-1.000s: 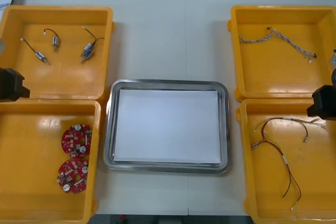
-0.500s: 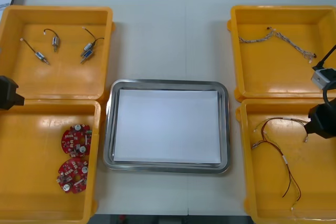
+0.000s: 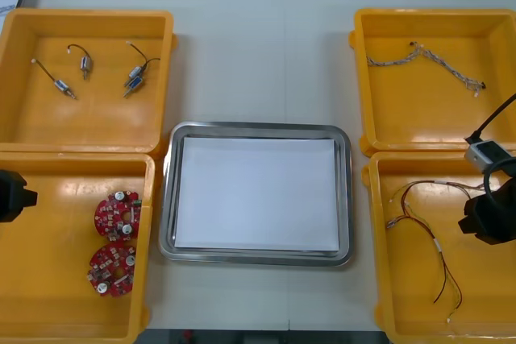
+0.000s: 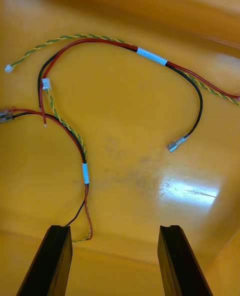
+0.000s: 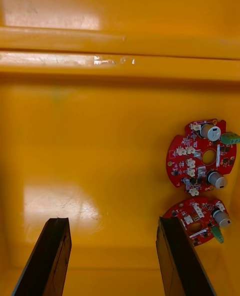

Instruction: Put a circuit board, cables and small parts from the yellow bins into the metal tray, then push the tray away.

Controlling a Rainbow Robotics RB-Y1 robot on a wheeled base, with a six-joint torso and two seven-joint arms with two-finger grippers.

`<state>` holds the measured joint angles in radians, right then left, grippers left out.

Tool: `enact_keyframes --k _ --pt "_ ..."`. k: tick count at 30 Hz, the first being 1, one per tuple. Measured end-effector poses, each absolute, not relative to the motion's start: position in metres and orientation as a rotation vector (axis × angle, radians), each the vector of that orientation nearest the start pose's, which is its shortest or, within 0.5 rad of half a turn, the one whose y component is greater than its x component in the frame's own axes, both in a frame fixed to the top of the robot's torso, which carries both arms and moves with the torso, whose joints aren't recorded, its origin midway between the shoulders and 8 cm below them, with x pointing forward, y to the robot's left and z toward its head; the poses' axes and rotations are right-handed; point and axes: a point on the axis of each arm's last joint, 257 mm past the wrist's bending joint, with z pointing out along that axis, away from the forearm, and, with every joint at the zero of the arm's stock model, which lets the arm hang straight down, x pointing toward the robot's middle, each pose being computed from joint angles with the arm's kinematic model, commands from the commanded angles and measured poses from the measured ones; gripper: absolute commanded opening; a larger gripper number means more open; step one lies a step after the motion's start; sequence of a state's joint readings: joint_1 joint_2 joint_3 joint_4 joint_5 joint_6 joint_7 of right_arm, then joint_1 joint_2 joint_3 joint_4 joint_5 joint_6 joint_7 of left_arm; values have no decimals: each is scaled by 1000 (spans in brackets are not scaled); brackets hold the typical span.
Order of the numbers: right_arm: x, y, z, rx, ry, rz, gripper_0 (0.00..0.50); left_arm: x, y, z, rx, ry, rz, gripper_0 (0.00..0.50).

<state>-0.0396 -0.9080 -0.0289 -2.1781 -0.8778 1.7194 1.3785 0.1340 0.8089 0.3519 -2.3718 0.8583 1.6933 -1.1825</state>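
Two round red circuit boards lie in the near left yellow bin. My left gripper hangs open over that bin's bare floor, the boards off beside one finger. Red, black and yellow cables lie in the near right yellow bin. My right gripper is open above them, a cable end just ahead of one finger. The metal tray, white inside, sits between the bins with nothing in it.
The far left yellow bin holds several small metal parts. A twisted blue and white cable lies in the far right yellow bin. Bare table stretches beyond the tray.
Both arms have moved toward the table's near edge, from over the rims between the bins to over the near bins. Nothing has been picked up.
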Motion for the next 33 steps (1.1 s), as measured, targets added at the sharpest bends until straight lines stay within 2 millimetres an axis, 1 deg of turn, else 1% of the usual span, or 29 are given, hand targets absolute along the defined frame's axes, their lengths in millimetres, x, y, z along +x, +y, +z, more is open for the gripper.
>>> enact_keyframes --k 5,11,14,16,18,21,26,33 --pt "342 -346 -265 -412 2793 -128 500 327 360 -205 -112 2597 -65 500" --pt "340 -337 -286 -455 2771 -138 500 313 342 -216 -131 2587 -130 500" --pt "337 -334 -293 -456 2766 -119 500 311 339 -220 -125 2575 -134 500" --pt "334 -334 -298 -454 2766 -115 500 310 342 -224 -121 2566 -115 500" --pt "333 -335 -301 -452 2762 -116 500 309 346 -231 -127 2565 -81 500" --pt "331 -335 -307 -459 2759 -123 500 301 347 -244 -120 2593 -48 500" --pt "329 -331 -317 -492 2744 -143 500 290 340 -260 -100 2635 -42 500" --pt "324 -326 -326 -509 2753 -143 500 284 323 -277 -67 2663 -48 500"
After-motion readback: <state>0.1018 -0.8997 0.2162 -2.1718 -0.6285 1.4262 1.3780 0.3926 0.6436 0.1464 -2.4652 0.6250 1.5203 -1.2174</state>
